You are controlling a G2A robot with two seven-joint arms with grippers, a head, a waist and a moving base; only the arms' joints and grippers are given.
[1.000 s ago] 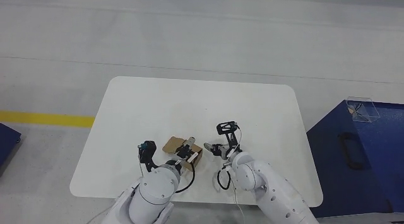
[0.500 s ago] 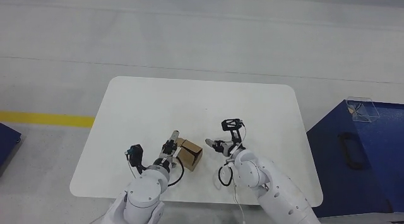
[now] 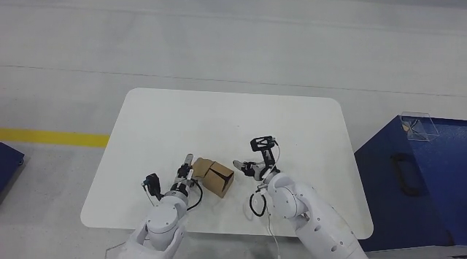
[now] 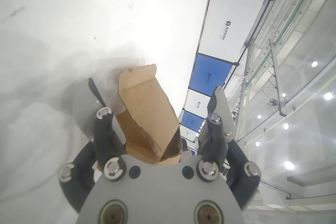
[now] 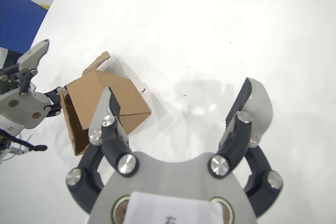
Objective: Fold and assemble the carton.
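Pale factory floor with yellow lines surrounds a white desk [image 3: 292, 113] with rounded corners. Close to the desk's robot-side edge, somewhat toward its left corner, lies the brown carton [image 3: 212, 175], on its side and half formed. Its long axis runs roughly along that edge, with the open mouth toward the left pincer [image 4: 155, 88]. That pincer's fingers are spread, straddling a loose flap at the mouth without clamping it. The right pincer [image 5: 178, 86], also spread and empty, hovers just beside the closed end. The left arm looks nearer, so the next fold probably falls to it.
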